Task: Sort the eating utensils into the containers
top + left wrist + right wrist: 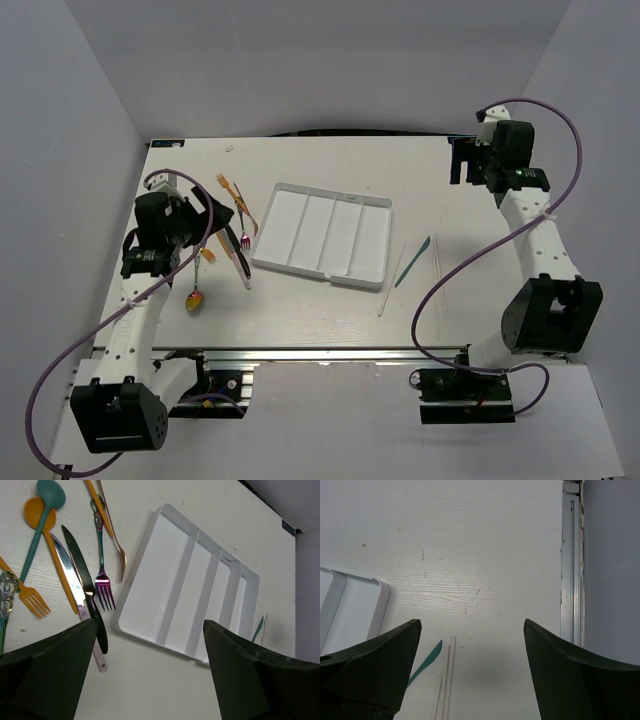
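The white tray [266, 244] lies mid-table with its four long compartments empty; it also shows in the left wrist view [136, 570]. Left of it lie orange forks [232, 190], an iridescent fork [102, 580], a black knife [85, 580], a teal spoon [47, 495] and a gold spoon [195, 298]. Right of the tray lie a teal knife [412, 262] and pale chopsticks [447, 680]. My left gripper [213, 222] hovers open and empty over the table beside the left pile. My right gripper [460, 160] is open and empty at the far right, above the table beyond the chopsticks.
The table's right edge with a metal rail [571, 580] runs close to my right gripper. Grey walls enclose the table on three sides. A small white scrap [229, 148] lies near the far edge.
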`<state>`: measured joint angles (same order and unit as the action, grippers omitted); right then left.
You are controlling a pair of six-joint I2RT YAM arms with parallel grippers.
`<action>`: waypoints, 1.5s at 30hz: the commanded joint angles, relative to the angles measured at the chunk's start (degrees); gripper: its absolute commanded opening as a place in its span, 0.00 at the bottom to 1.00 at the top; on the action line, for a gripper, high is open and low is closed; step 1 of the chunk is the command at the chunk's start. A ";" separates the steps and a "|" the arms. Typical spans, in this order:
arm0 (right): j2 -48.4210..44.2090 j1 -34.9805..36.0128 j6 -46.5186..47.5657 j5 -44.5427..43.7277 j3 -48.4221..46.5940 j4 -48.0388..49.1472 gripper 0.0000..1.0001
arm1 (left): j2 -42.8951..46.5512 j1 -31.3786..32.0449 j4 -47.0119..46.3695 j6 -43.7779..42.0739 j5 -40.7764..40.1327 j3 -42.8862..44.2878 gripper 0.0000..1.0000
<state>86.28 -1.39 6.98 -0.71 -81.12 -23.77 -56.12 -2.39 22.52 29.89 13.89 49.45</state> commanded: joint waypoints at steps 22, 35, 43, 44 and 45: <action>2.14 8.16 33.28 43.86 3.16 -7.17 0.89 | -48.98 1.51 18.23 7.64 -3.24 39.36 0.39; 4.60 7.98 32.48 43.16 5.18 -4.79 0.89 | -78.07 3.54 29.33 7.47 -13.10 73.92 0.40; 5.39 7.28 32.13 43.16 5.19 -4.53 0.89 | -80.82 3.62 30.56 6.32 -17.75 75.35 0.40; 5.56 7.19 32.13 43.16 5.18 -4.53 0.89 | -80.90 3.62 30.56 6.06 -17.84 75.44 0.40; 5.74 7.19 32.13 43.34 5.10 -4.62 0.89 | -80.99 3.62 30.56 6.06 -17.93 75.62 0.40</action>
<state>91.50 6.22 39.40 41.34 -76.01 -29.87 -138.67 1.30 52.45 36.82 -1.63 122.83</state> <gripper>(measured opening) 0.895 0.404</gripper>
